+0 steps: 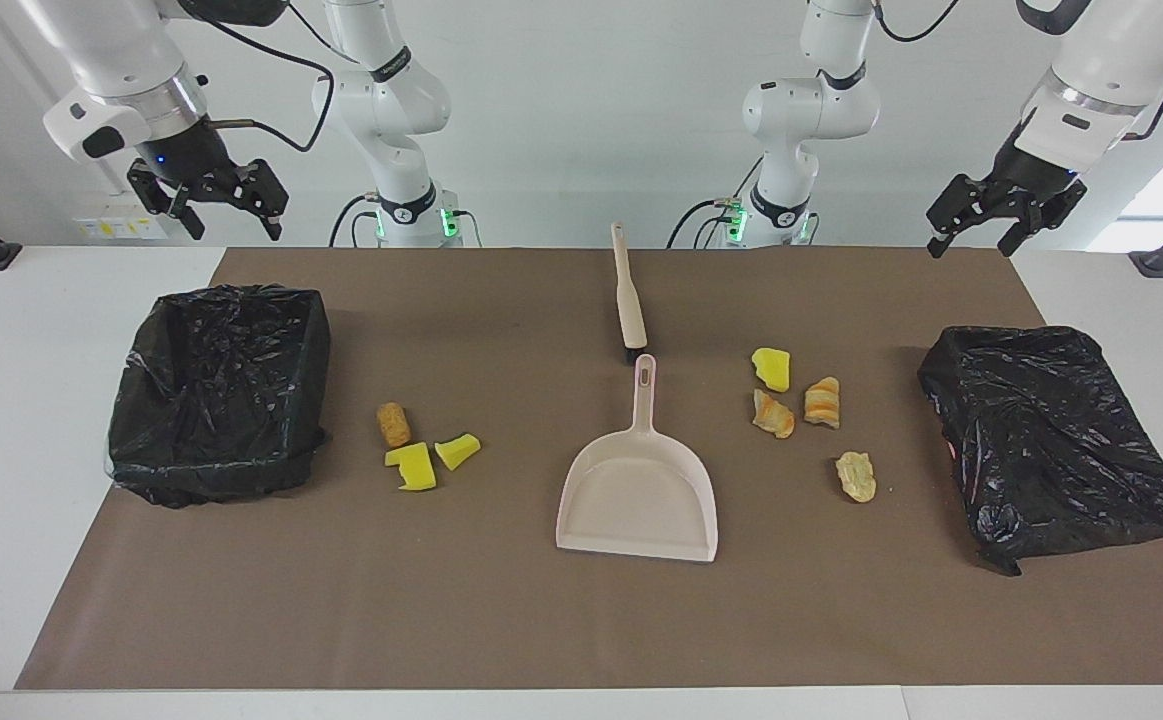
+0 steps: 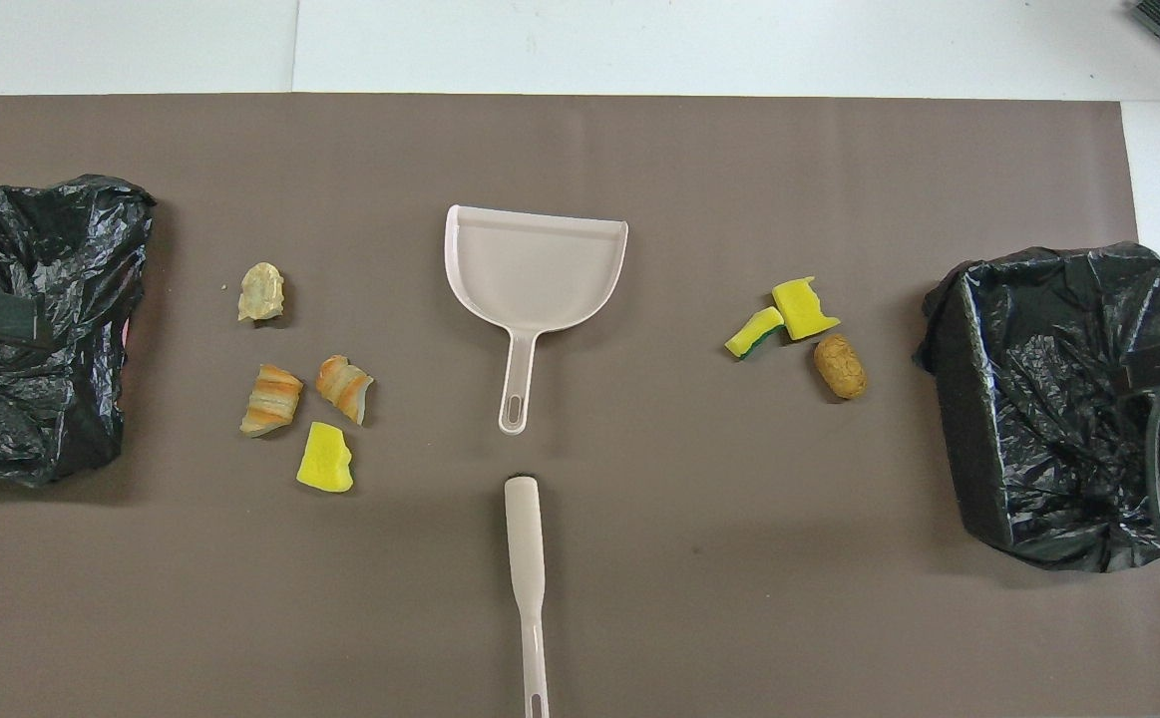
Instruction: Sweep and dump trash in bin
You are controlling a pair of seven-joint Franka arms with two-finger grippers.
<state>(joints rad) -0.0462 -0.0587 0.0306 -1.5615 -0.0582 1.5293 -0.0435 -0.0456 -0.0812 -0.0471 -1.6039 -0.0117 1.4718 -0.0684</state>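
Seven scraps of trash are counted on the brown mat (image 1: 581, 620): three near the open bin (image 1: 221, 390) at the right arm's end (two yellow wedges (image 1: 411, 466) and a tan lump (image 1: 394, 424)), and four near the second bin (image 1: 1051, 440) at the left arm's end, whose opening cannot be made out under crumpled black plastic. One dustpan (image 1: 641, 495) lies mid-mat, with one brush (image 1: 628, 300) nearer the robots, its bristles barely seen. The left gripper (image 1: 991, 222) and right gripper (image 1: 216, 200) are held aloft, fingers parted, grasping nothing.
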